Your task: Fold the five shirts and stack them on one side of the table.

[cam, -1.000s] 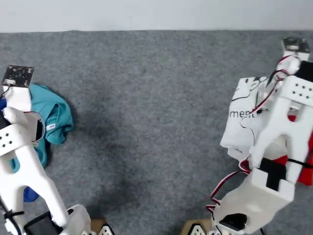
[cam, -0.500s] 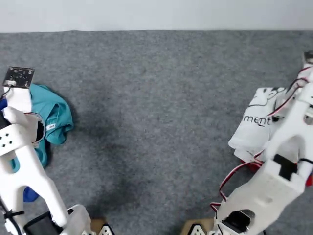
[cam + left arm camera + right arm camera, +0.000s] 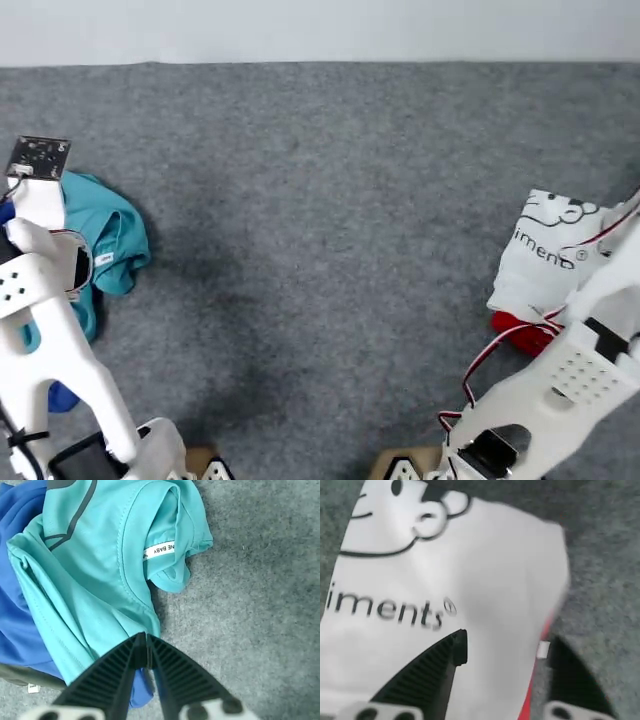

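Right gripper (image 3: 505, 655): jaws parted astride the folded white printed shirt (image 3: 470, 580), which lay on a red fabric shirt (image 3: 522, 333) at the right edge of the grey felt worktop (image 3: 330, 200). Step judged: stacking; next move, close on the white shirt again. Left gripper (image 3: 145, 647): closed, over the crumpled teal shirt (image 3: 100, 570). Versus one second earlier: right arm and white shirt had shifted rightward
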{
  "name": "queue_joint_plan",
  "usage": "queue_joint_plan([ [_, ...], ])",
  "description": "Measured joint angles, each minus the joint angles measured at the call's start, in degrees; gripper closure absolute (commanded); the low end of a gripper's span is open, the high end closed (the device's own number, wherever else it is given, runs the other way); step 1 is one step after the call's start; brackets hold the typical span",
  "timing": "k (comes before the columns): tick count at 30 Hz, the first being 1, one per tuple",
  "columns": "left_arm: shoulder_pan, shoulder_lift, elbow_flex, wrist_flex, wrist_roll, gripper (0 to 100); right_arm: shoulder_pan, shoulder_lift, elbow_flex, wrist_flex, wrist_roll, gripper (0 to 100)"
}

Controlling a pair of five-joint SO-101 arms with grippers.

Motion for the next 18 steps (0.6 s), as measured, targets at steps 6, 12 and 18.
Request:
queue_joint_plan([
  [6,0.0,0.0,0.0,0.0,0.0,99,-0.18,-0.09,-7.74,12.75,4.04,79.8],
  [12,0.0,0.0,0.0,0.0,0.0,99,-4.22,-0.09,-6.07,13.27,4.04,96.6],
  [18,0.0,0.0,0.0,1.41,0.0,99,-10.11,-0.09,2.73,13.27,4.04,98.8],
])
